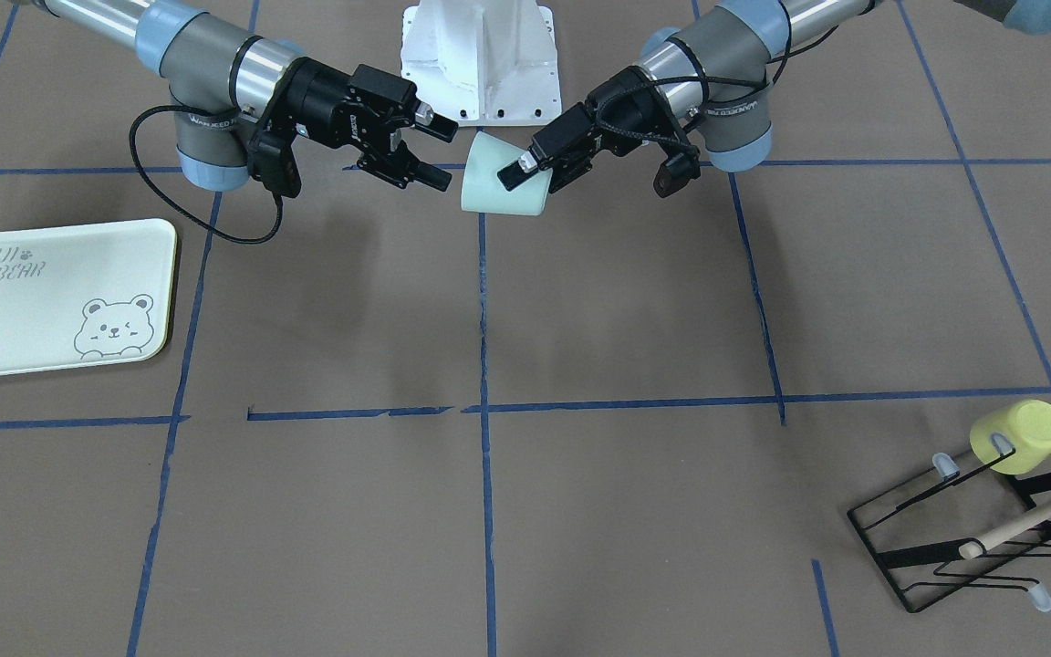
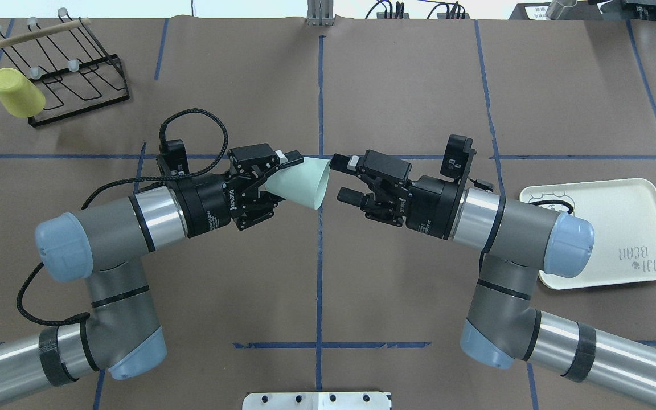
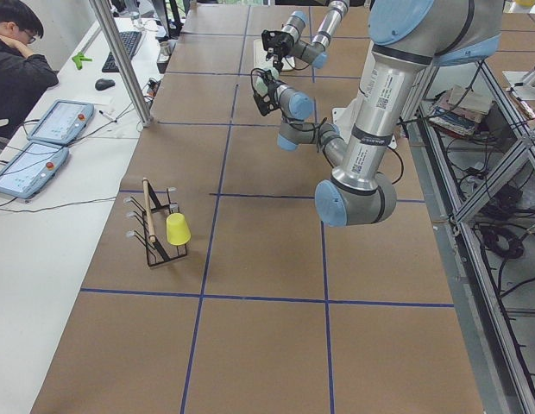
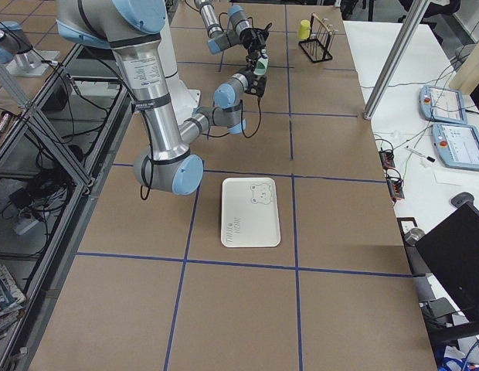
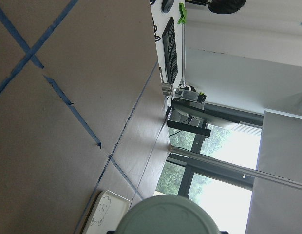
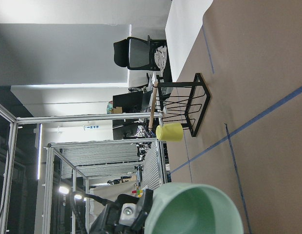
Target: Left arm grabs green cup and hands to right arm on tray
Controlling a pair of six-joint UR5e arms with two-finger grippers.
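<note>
- Overhead exterior: the left end effector (image 2: pixel 287 179) is clamped across the body of the green cup (image 2: pixel 304 183). It holds the cup off the counter (image 2: pixel 419 85) over the centre tape line.
- The cup lies nearly level with its narrow base toward the left wrist and its wide mouth toward the right arm. I think this leaves the rim end free for the receiving side to grab.
- The right end effector (image 2: pixel 342 179) has its jaws spread and nothing in them. Its fingertips sit just short of the cup's rim, not touching. The right wrist view looks straight into the cup's mouth, so the alignment looks about right.
- My read is that the handover hasn't happened yet. The left side must not release before the right closes, because the cup is up in the air and the matte plastic wall could slip.
- The tray (image 2: pixel 618 216) lies flat on the robot's right, well apart from the cup and partly under the right elbow in this view. Nothing is on it.
- A yellow-green cup (image 2: pixel 17 92) hangs on a black wire rack (image 1: pixel 922 553) at the far-left corner. It is not part of this step.
- The counter is covered in brown paper with a blue tape grid (image 2: pixel 320 256).
- In the room, a seated operator (image 3: pixel 17 60) works at a white side desk with teach pendants (image 3: pixel 60 121). The left wrist view shows windows behind.
</note>
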